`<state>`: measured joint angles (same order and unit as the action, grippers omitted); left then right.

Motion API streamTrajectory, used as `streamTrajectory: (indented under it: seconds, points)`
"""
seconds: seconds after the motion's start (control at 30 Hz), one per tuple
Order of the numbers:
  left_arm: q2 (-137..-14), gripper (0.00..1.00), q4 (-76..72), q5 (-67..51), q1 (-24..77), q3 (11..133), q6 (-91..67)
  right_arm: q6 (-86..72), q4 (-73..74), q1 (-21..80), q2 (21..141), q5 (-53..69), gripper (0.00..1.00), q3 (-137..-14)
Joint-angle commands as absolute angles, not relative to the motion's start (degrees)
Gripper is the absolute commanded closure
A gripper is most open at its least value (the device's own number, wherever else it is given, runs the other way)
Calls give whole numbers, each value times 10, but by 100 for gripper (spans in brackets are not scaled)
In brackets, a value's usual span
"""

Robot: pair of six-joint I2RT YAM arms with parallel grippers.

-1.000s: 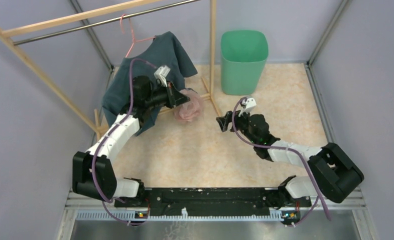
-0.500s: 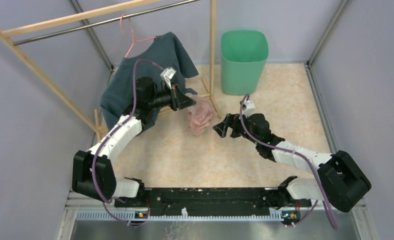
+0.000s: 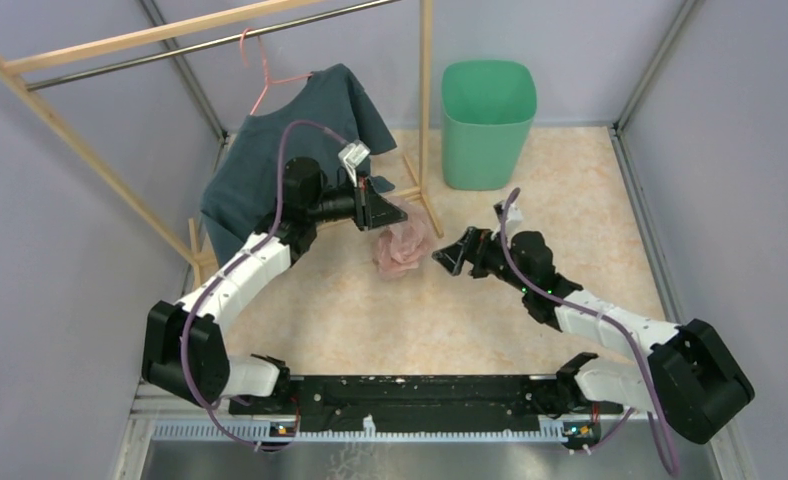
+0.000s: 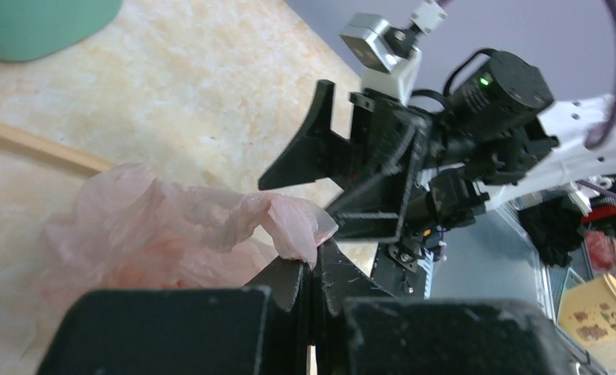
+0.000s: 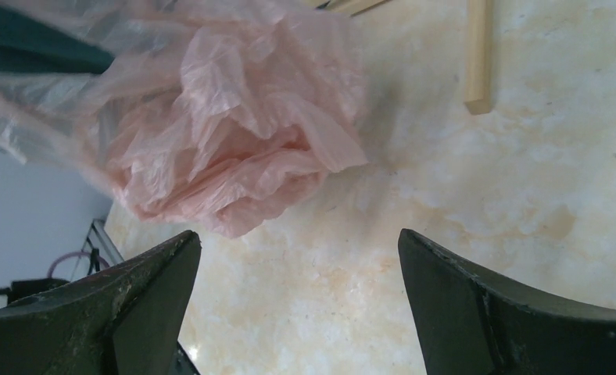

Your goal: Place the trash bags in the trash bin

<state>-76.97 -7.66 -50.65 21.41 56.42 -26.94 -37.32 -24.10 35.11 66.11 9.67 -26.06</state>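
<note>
Trash bag (image 3: 403,250), top behind left fingers (image 3: 385,212)

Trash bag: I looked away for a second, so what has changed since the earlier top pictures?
The left gripper, shut on the trash bag, carried it rightward toward the right gripper, which waits open beside it, its arm's elbow swung outward. The trash bin, shirt and rack stayed put.

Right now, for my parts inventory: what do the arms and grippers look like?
Both arms have white link shells and black joint housings. The left gripper and right gripper have black wedge-shaped fingers with a white camera block. A purple cable loops along each arm.
</note>
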Motion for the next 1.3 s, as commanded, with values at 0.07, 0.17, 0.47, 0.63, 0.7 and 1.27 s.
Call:
streamTrajectory:
  seconds: [0.07,0.17,0.47,0.63,0.7,1.27]
  points:
    - [-728,100,-149,-565,250,554,-245,-420,-286,312,633,138,3,-252]
    - [-723,100,-138,-561,268,556,-222,-417,-277,312,647,165,2,-273]
    - [-727,100,-133,-572,290,559,-212,-420,-293,312,658,178,4,-264]
    - [-710,100,-195,-599,292,538,-244,-447,-392,312,672,192,35,-230]
    - [-697,100,-211,-599,292,528,-248,-471,-434,312,689,201,56,-221]
    - [-518,100,-150,-298,289,473,-153,-270,-35,293,521,-82,100,-284]
